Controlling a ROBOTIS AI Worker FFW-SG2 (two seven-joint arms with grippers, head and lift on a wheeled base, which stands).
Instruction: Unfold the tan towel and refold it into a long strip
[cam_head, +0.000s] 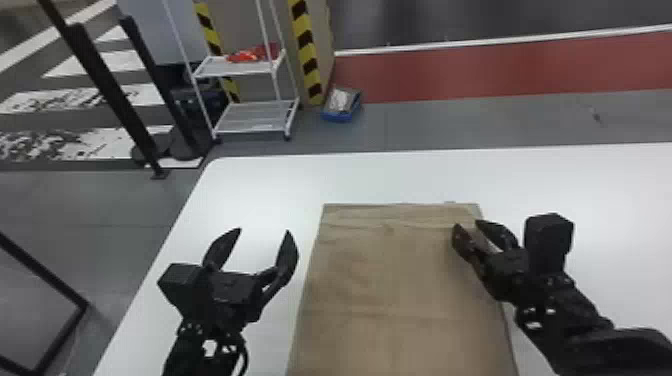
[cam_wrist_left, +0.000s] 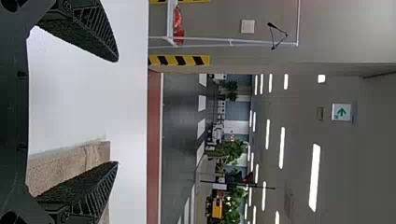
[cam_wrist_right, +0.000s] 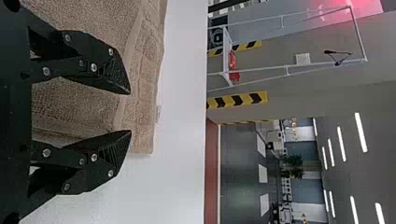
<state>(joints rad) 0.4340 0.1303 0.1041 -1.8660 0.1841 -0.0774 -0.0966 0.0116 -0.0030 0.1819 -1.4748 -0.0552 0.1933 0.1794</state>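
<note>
One tan towel (cam_head: 390, 280) flat on a white table (cam_head: 250, 190)

Towel (cam_head: 395, 280): on the table (cam_head: 250, 190), short of its far edge
Left gripper (cam_head: 264, 230): left of the towel, over the table
Right gripper (cam_head: 466, 223): above the towel's far right part
Rack (cam_head: 252, 125): behind the table, away left
Bin (cam_head: 339, 117): floor, right of the rack

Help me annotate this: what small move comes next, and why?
Probably lower and close the right gripper near the far right corner of the tan towel: its open fingers are by that corner, the towel lies flat, and the left gripper is open beside it.
</note>
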